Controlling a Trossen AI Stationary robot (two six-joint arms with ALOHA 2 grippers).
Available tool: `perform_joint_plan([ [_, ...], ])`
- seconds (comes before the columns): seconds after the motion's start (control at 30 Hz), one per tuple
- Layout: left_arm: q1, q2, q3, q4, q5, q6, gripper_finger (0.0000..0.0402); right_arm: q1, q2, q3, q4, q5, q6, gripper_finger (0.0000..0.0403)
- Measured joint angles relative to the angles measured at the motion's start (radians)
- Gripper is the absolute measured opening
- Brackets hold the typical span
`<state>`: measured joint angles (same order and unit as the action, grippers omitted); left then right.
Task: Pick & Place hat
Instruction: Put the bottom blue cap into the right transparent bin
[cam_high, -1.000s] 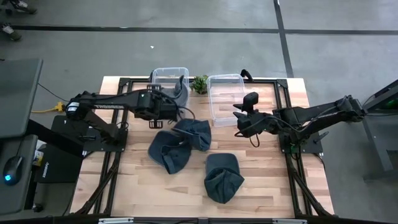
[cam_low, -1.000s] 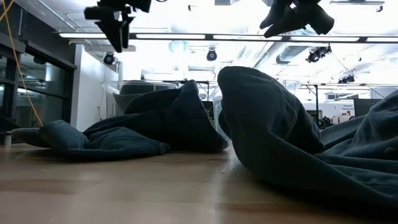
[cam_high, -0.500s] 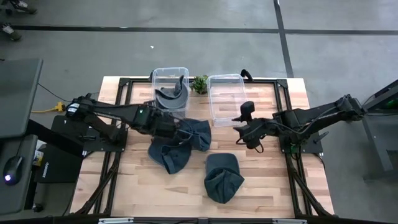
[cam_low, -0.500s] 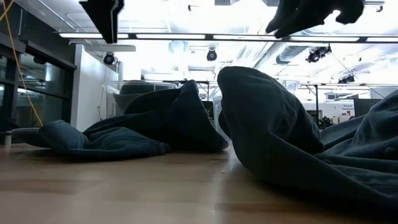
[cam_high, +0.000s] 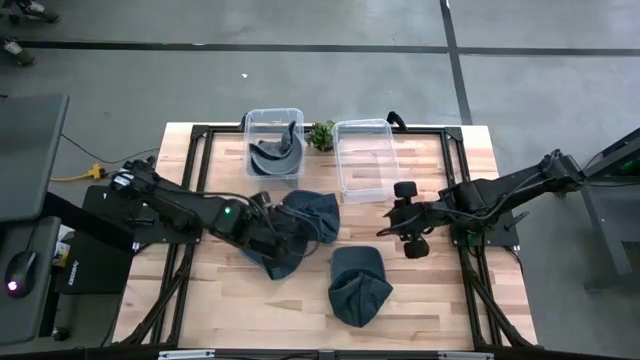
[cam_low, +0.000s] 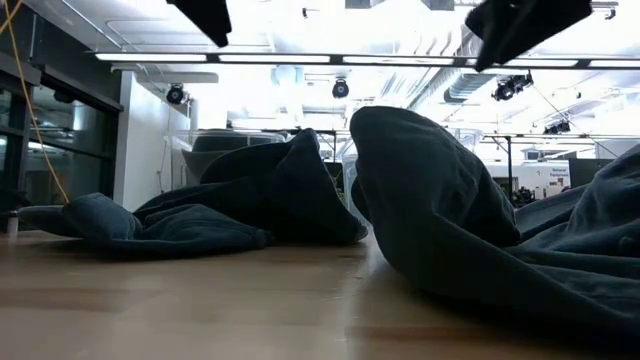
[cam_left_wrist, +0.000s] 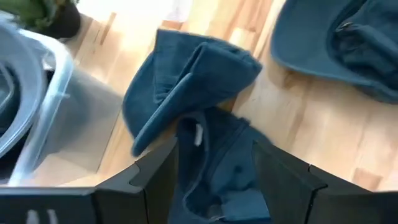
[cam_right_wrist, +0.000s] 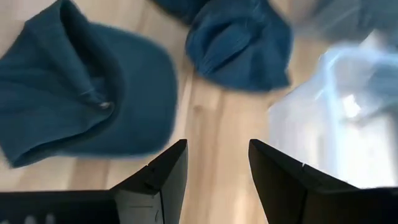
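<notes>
The wooden table (cam_high: 430, 300) bears two blue hats (cam_high: 285, 232) heaped at centre and one hat (cam_high: 359, 284) nearer the front; the left gripper (cam_high: 272, 232) hovers spread over the heap, the right gripper (cam_high: 398, 228) spread over bare wood

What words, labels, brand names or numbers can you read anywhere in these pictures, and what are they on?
No text can be read in any view.
A small pale tag inside the dark blue hat under the left gripper: blurred, unreadable.
The hat in the clear bin, the other bin and the table: no markings seen.
The right gripper: no label seen.
</notes>
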<state>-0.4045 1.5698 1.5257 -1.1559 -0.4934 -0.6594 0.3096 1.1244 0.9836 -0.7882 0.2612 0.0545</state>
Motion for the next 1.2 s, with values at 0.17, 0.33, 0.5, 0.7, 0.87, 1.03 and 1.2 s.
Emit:
perform_joint_plan([
  [0.17,-0.016,0.062,0.001,0.001,-0.018,-0.001,0.02,0.0,0.0,0.0,-0.093,-0.046,0.194,0.0165],
  [0.33,-0.015,0.113,0.0,-0.033,-0.053,0.0,0.02,0.007,-0.004,-0.05,-0.113,-0.072,0.355,0.0165],
  [0.5,-0.015,0.128,0.0,-0.07,-0.115,0.0,0.02,0.013,-0.033,-0.216,0.004,-0.183,0.53,0.0165],
  [0.7,-0.015,0.125,0.002,-0.066,-0.172,0.0,0.02,0.013,-0.13,-0.431,0.369,-0.318,0.785,0.0165],
  [0.87,-0.015,0.125,0.002,-0.066,-0.173,0.005,0.02,0.014,-0.184,-0.591,0.604,-0.371,1.0,0.0167],
  [1.03,-0.015,0.125,0.001,-0.066,-0.173,0.0,0.02,0.014,-0.189,-0.703,0.772,-0.377,1.116,0.0196],
  [1.2,-0.015,0.125,0.001,-0.067,-0.172,0.005,0.02,0.013,-0.188,-0.765,0.875,-0.384,1.199,0.0247],
])
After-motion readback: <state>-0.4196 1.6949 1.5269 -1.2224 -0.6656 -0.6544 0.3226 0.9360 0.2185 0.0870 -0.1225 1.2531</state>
